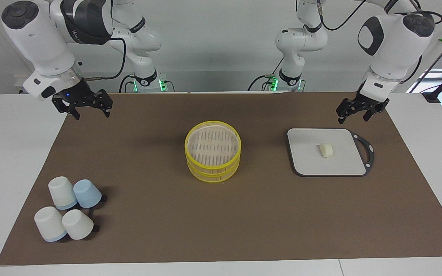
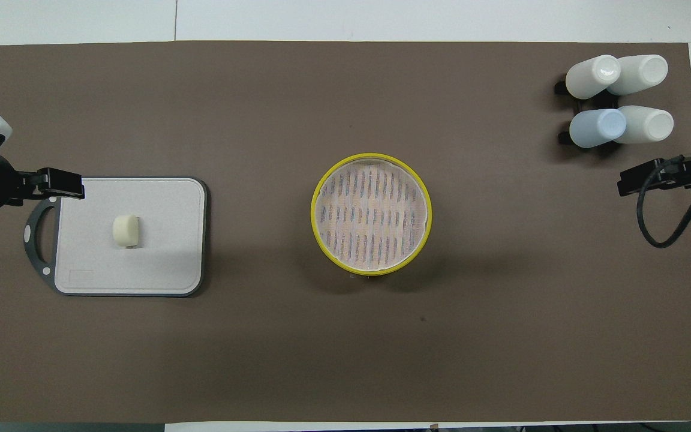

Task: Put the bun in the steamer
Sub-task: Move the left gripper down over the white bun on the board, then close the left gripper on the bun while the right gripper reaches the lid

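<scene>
The left gripper (image 1: pixel 353 113) hangs in the air over the handle end of the grey board (image 1: pixel 305 161), its fingers spread apart and empty. Below it and toward the middle of the board sits the bun (image 1: pixel 325 150), untouched. The steamer (image 1: pixel 213 156) stands at the middle of the mat, well apart from that gripper, with its slatted lid on top by the look of it. That is the worry: I reckon a bun carried over now would land on the lid, not inside. A soft bun could also squash or roll under a hard pinch. The right gripper (image 1: pixel 86 108) waits open at its own end, off to the side of the cups (image 1: pixel 67 209).
</scene>
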`<move>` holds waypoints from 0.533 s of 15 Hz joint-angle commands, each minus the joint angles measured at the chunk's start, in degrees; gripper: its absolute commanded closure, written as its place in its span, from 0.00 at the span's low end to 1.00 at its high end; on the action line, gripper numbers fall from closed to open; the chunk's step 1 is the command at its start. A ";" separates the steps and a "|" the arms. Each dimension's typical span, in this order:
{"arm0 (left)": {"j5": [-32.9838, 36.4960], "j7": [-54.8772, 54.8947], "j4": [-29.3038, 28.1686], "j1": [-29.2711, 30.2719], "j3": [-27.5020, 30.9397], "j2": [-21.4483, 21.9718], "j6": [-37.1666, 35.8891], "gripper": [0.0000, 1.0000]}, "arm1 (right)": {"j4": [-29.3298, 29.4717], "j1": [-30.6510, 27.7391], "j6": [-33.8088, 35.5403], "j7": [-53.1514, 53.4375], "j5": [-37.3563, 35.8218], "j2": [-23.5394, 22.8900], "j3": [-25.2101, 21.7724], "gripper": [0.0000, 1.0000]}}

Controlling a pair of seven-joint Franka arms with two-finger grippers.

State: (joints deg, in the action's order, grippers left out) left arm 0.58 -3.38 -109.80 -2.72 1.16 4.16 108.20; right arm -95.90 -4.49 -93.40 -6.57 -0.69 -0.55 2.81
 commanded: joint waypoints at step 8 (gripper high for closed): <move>-0.31 1.87 -16.23 -0.44 0.42 -5.64 20.72 0.03 | 2.98 18.25 -6.35 16.74 0.51 -6.72 0.35 0.01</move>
State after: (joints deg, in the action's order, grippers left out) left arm 0.57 -3.14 -125.38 -2.74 1.09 1.30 125.38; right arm -96.05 9.34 -99.00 6.65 -0.34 -2.87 3.33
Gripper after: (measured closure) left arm 0.013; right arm 0.000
